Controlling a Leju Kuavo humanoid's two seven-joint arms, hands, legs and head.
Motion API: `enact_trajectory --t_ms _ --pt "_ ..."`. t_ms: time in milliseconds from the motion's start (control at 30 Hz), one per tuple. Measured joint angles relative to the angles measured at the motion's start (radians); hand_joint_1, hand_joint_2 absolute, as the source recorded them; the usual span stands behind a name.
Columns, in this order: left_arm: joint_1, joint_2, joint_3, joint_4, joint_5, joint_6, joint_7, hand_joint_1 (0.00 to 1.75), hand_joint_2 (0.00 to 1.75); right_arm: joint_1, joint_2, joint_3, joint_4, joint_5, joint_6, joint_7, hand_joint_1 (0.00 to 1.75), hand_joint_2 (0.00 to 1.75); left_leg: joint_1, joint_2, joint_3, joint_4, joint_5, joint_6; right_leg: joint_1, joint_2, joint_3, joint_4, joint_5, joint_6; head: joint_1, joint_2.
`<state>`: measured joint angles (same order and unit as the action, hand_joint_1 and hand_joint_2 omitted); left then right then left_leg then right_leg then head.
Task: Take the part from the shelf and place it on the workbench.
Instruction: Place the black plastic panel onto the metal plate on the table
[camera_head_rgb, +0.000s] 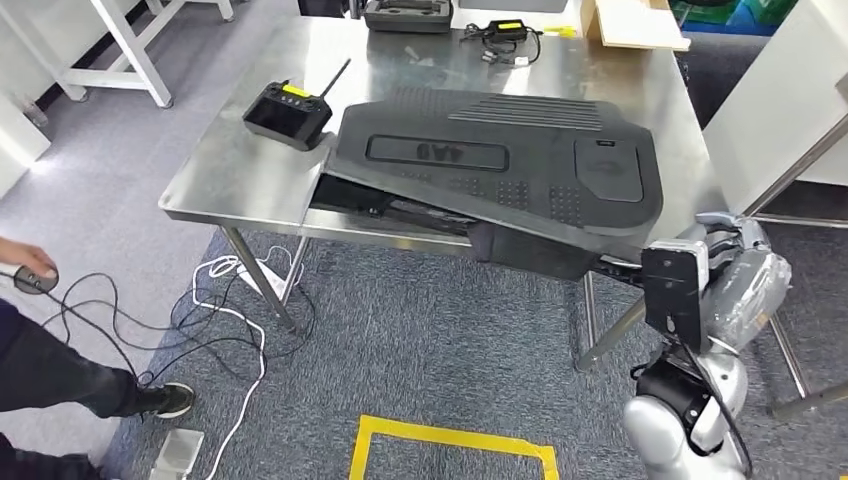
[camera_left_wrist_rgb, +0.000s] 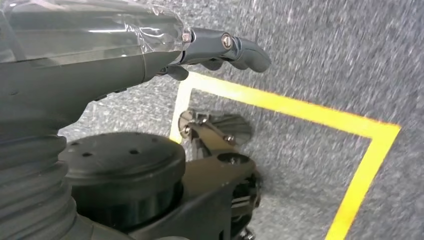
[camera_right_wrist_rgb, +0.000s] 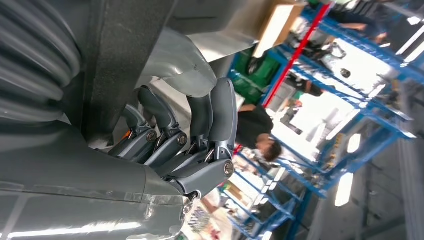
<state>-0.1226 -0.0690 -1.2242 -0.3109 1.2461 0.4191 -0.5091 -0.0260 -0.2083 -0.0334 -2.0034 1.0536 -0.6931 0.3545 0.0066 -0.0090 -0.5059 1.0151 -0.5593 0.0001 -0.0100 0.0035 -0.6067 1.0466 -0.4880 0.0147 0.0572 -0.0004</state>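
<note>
The part (camera_head_rgb: 500, 160) is a long dark bar. A large dark grey moulded panel lies on the steel workbench (camera_head_rgb: 230, 180), with the bar in front of its near edge. My right hand (camera_head_rgb: 738, 268) is at the panel's near right corner. In the right wrist view its fingers (camera_right_wrist_rgb: 200, 130) curl around the end of the bar under the grey thumb (camera_right_wrist_rgb: 182, 65), gripping it. My left hand (camera_left_wrist_rgb: 220, 47) hangs over the grey carpet with its fingers stretched out and nothing in them.
A black remote controller (camera_head_rgb: 288, 112) with an antenna sits just left of the panel. A black case (camera_head_rgb: 408, 14), a small device (camera_head_rgb: 505, 33) and a cardboard box (camera_head_rgb: 632, 22) line the far edge. A person's foot (camera_head_rgb: 165, 400), floor cables (camera_head_rgb: 235, 300) and yellow tape (camera_head_rgb: 450, 445) lie below.
</note>
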Motion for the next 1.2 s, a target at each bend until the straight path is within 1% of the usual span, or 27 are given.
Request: enact_trajectory --t_ms 67,100,133,200,233,267,300,333,367,400,433,533,600,633,667,733,767,800,833,900,933,967,1000,1100,1133,1167,1200 --pt "-0.002 0.0 0.0 0.0 -0.001 0.0 0.001 0.0 1.75 -0.009 -0.017 0.005 0.0 0.006 0.0 0.024 1.75 1.75 0.0 0.001 0.005 0.003 -0.01 -0.01 -0.003 0.001 0.008 -0.008 -0.006 -0.011 -0.006 0.0" --pt "-0.004 0.0 0.0 0.0 -0.001 0.0 0.001 0.0 1.75 -0.016 -0.026 0.008 0.0 0.008 0.0 0.036 1.75 1.75 0.0 0.002 0.0 0.023 -0.021 -0.016 -0.005 0.0 0.015 -0.013 -0.009 -0.017 -0.01 0.0" --pt "-0.006 0.0 0.0 0.0 -0.001 0.0 0.002 0.0 1.75 -0.022 -0.035 0.011 0.0 0.01 0.0 0.046 1.75 1.75 0.001 0.002 -0.017 0.065 -0.04 -0.021 -0.006 -0.002 0.023 -0.017 -0.012 -0.023 -0.016 0.0" --pt "-0.006 0.0 0.0 0.0 -0.002 -0.001 0.002 0.0 1.75 -0.031 -0.049 0.017 0.0 0.013 0.0 0.062 1.75 1.75 0.002 0.003 -0.094 0.201 -0.084 -0.027 -0.005 -0.005 0.037 -0.019 -0.022 -0.032 -0.027 0.0" --pt "-0.005 0.0 0.0 0.0 -0.002 -0.001 0.003 0.0 1.75 -0.033 -0.056 0.02 0.0 0.014 0.0 0.069 1.75 1.75 0.003 0.003 -0.136 0.261 -0.096 -0.029 -0.005 -0.006 0.043 -0.019 -0.028 -0.034 -0.031 0.0" --pt "-0.003 0.0 0.0 0.0 -0.001 -0.002 0.004 0.0 1.75 -0.034 -0.063 0.024 0.0 0.016 0.0 0.077 1.75 1.75 0.003 0.003 -0.166 0.292 -0.088 -0.029 -0.004 -0.005 0.051 -0.019 -0.034 -0.034 -0.034 0.0" --pt "-0.002 0.0 0.0 0.0 -0.001 -0.002 0.004 0.0 1.75 -0.035 -0.07 0.028 0.0 0.017 0.0 0.084 1.75 1.75 0.003 0.003 -0.177 0.284 -0.059 -0.028 -0.004 -0.004 0.06 -0.019 -0.041 -0.033 -0.036 0.0" --pt "-0.002 0.0 0.0 0.0 -0.001 -0.003 0.005 0.0 1.75 -0.038 -0.076 0.032 0.0 0.018 0.0 0.09 1.75 1.75 0.003 0.003 -0.171 0.239 -0.014 -0.025 -0.004 -0.003 0.071 -0.019 -0.049 -0.032 -0.038 0.0" --pt "-0.002 0.0 0.0 0.0 -0.001 -0.003 0.005 0.0 1.75 -0.042 -0.081 0.035 0.0 0.019 0.0 0.094 1.75 1.75 0.002 0.003 -0.154 0.174 0.036 -0.021 -0.004 -0.003 0.083 -0.019 -0.058 -0.03 -0.041 0.0" --pt "-0.002 0.001 0.0 0.0 -0.001 -0.003 0.005 0.0 1.75 -0.045 -0.085 0.039 0.0 0.019 0.0 0.096 1.75 1.75 0.001 0.003 -0.138 0.12 0.071 -0.016 -0.004 -0.003 0.093 -0.02 -0.066 -0.027 -0.043 0.0" --pt "-0.003 0.001 0.0 0.0 0.0 -0.003 0.005 0.0 1.75 -0.05 -0.089 0.043 0.0 0.019 0.0 0.098 1.75 1.75 -0.002 0.003 -0.124 0.076 0.092 -0.011 -0.003 -0.002 0.099 -0.02 -0.073 -0.023 -0.046 0.0" --pt "-0.004 0.001 0.0 0.0 0.0 -0.006 0.005 0.0 1.75 -0.059 -0.103 0.056 0.0 0.018 0.0 0.107 1.75 1.75 -0.01 0.002 -0.113 0.038 0.084 0.004 -0.003 0.0 0.097 -0.024 -0.078 -0.008 -0.05 0.0" --pt "-0.004 0.002 0.0 0.0 -0.001 -0.01 0.005 0.0 1.75 -0.067 -0.114 0.063 0.0 0.019 0.0 0.115 1.75 1.75 -0.006 0.002 -0.102 0.024 0.081 0.013 -0.006 -0.002 0.1 -0.02 -0.087 0.002 -0.048 0.0" --pt "-0.005 0.002 0.0 0.0 -0.002 -0.011 0.005 0.0 1.75 -0.074 -0.118 0.066 0.0 0.019 0.0 0.118 1.75 1.75 -0.003 0.002 -0.093 0.016 0.079 0.017 -0.007 -0.003 0.091 0.004 -0.099 0.007 -0.044 0.0" --pt "-0.007 0.003 0.0 0.0 -0.002 -0.012 0.004 0.0 1.75 -0.079 -0.122 0.069 0.001 0.02 0.0 0.121 1.75 1.75 -0.001 0.003 -0.085 0.011 0.077 0.021 -0.007 -0.003 0.068 0.05 -0.117 0.011 -0.039 0.0" --pt "-0.009 0.004 0.0 0.0 -0.002 -0.014 0.004 0.0 1.75 -0.084 -0.128 0.076 0.002 0.021 0.0 0.126 1.75 1.75 0.0 0.003 -0.072 0.007 0.069 0.028 -0.008 -0.003 -0.014 0.181 -0.154 0.016 -0.026 0.0" --pt "-0.01 0.004 0.0 0.0 -0.002 -0.014 0.005 0.0 1.75 -0.084 -0.13 0.079 0.003 0.02 0.0 0.128 1.75 1.75 0.0 0.003 -0.066 0.007 0.064 0.029 -0.008 -0.003 -0.053 0.232 -0.159 0.018 -0.021 0.0" --pt "-0.009 0.004 0.0 0.0 -0.002 -0.014 0.005 0.0 1.75 -0.082 -0.131 0.083 0.004 0.02 0.0 0.129 1.75 1.75 0.0 0.003 -0.059 0.007 0.058 0.029 -0.009 -0.003 -0.077 0.251 -0.145 0.019 -0.017 0.0" --pt "-0.009 0.004 0.0 0.0 -0.002 -0.015 0.005 0.0 1.75 -0.081 -0.132 0.085 0.005 0.019 0.0 0.129 1.75 1.75 0.001 0.002 -0.049 0.007 0.051 0.028 -0.009 -0.003 -0.081 0.227 -0.109 0.019 -0.012 0.0" --pt "-0.008 0.004 0.0 0.0 -0.002 -0.015 0.006 0.0 1.75 -0.081 -0.134 0.09 0.006 0.018 0.0 0.127 1.75 1.75 0.002 0.0 -0.028 0.006 0.035 0.021 -0.009 -0.004 -0.045 0.106 -0.02 0.016 -0.003 0.0" --pt "-0.009 0.004 0.0 0.0 -0.002 -0.015 0.006 0.0 1.75 -0.081 -0.135 0.092 0.006 0.017 0.0 0.125 1.75 1.75 0.001 0.0 -0.022 0.007 0.027 0.015 -0.007 -0.004 -0.024 0.048 0.007 0.013 0.001 0.0" --pt "-0.01 0.004 0.0 0.0 -0.001 -0.015 0.006 0.0 1.75 -0.081 -0.136 0.094 0.007 0.016 0.0 0.124 1.75 1.75 -0.001 -0.001 -0.019 0.007 0.021 0.009 -0.005 -0.003 -0.011 0.015 0.016 0.009 0.003 0.0" --pt "-0.01 0.004 0.0 0.0 -0.001 -0.015 0.006 0.0 1.75 -0.081 -0.137 0.095 0.007 0.015 0.0 0.123 1.75 1.75 -0.002 -0.001 -0.018 0.005 0.017 0.004 -0.002 -0.002 -0.006 0.003 0.011 0.004 0.003 0.0" --pt "-0.011 0.005 0.0 0.0 -0.001 -0.015 0.006 0.0 1.75 -0.08 -0.139 0.098 0.008 0.015 0.0 0.12 1.75 1.75 -0.003 0.001 -0.01 0.007 0.005 -0.011 -0.004 0.002 0.002 -0.007 0.003 -0.011 -0.005 0.0" --pt "-0.012 0.005 0.0 0.0 -0.001 -0.015 0.006 0.0 1.75 -0.08 -0.139 0.098 0.008 0.015 0.0 0.119 1.75 1.75 -0.002 0.002 -0.018 0.03 -0.008 -0.016 -0.006 0.001 0.007 -0.011 0.001 -0.017 -0.01 0.0" --pt "-0.012 0.005 0.0 0.0 -0.001 -0.014 0.006 0.0 1.75 -0.08 -0.14 0.099 0.008 0.014 0.0 0.118 1.75 1.75 -0.002 0.002 -0.037 0.074 -0.029 -0.02 -0.008 0.0 0.014 -0.014 -0.003 -0.023 -0.015 0.0" --pt "-0.012 0.005 0.0 0.0 -0.001 -0.014 0.006 0.0 1.75 -0.08 -0.14 0.1 0.008 0.013 0.0 0.117 1.75 1.75 -0.001 0.003 -0.07 0.138 -0.054 -0.023 -0.007 -0.002 0.021 -0.015 -0.007 -0.028 -0.021 0.0"
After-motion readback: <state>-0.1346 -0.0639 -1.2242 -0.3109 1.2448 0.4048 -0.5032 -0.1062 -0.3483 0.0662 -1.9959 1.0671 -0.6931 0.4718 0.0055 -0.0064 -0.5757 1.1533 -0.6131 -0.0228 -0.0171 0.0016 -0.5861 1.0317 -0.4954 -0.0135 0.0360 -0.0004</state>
